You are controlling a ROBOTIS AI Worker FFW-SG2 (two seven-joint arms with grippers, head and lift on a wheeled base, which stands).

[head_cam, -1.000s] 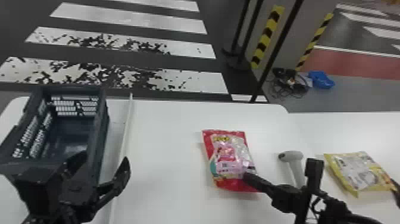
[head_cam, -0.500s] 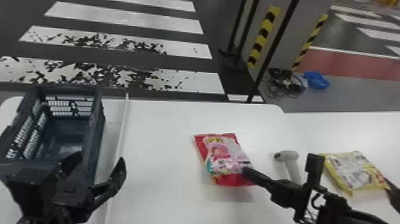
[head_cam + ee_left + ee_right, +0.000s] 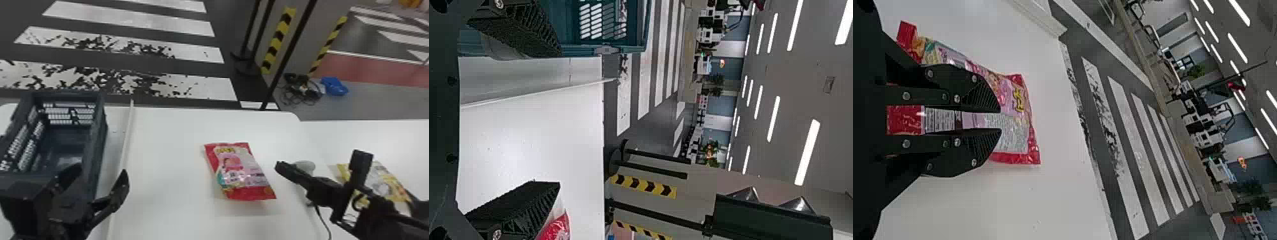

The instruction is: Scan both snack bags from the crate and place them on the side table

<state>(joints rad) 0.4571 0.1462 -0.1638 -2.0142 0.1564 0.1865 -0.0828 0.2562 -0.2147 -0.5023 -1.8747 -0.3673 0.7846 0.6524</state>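
With my left gripper (image 3: 558,119) and right gripper (image 3: 1000,120) released, I see the yellow bag (image 3: 384,183) on the side table (image 3: 367,137); the near red bag (image 3: 237,172), I judge, needs placing.

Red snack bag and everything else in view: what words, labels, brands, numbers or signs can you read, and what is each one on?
No text is clear enough to quote.
Red snack bag: yellow lettering too blurred, fine print too small.
Yellow snack bag: markings too blurred to read.
Yellow-and-black strips: diagonal stripes, no readable words.
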